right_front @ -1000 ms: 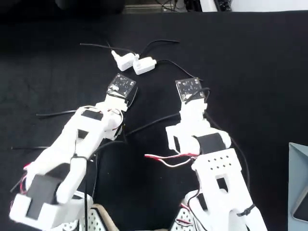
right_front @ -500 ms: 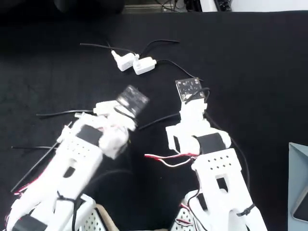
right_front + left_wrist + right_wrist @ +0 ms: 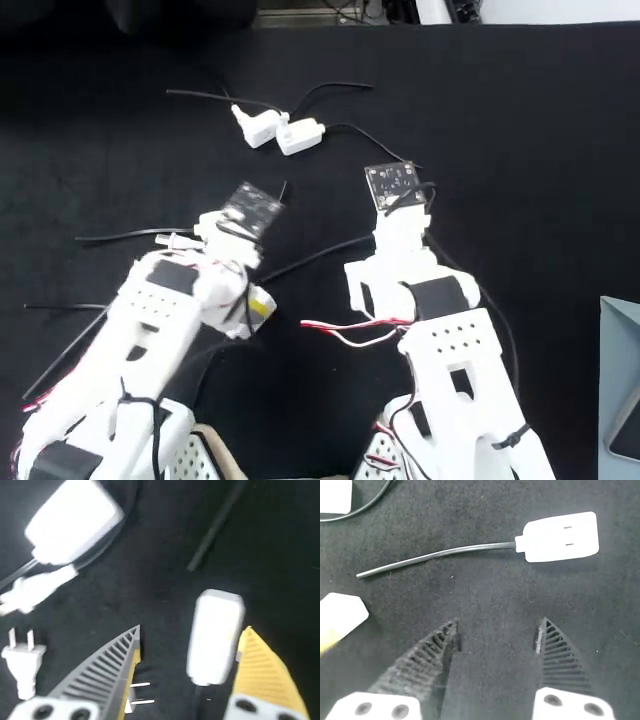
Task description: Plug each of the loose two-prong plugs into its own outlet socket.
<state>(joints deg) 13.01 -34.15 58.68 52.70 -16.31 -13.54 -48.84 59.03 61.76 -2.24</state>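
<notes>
My left pincer (image 3: 192, 629) gapes around a white oblong socket block (image 3: 215, 630); right pincer (image 3: 499, 622), apart, has open black surface (image 3: 470, 592) ahead.

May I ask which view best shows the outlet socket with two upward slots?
The right wrist view: the outlet socket lies beyond the open right tool, slots and cable plain. In the high view the right arm seems to cover it; the left wrist view offers no sure match.
</notes>
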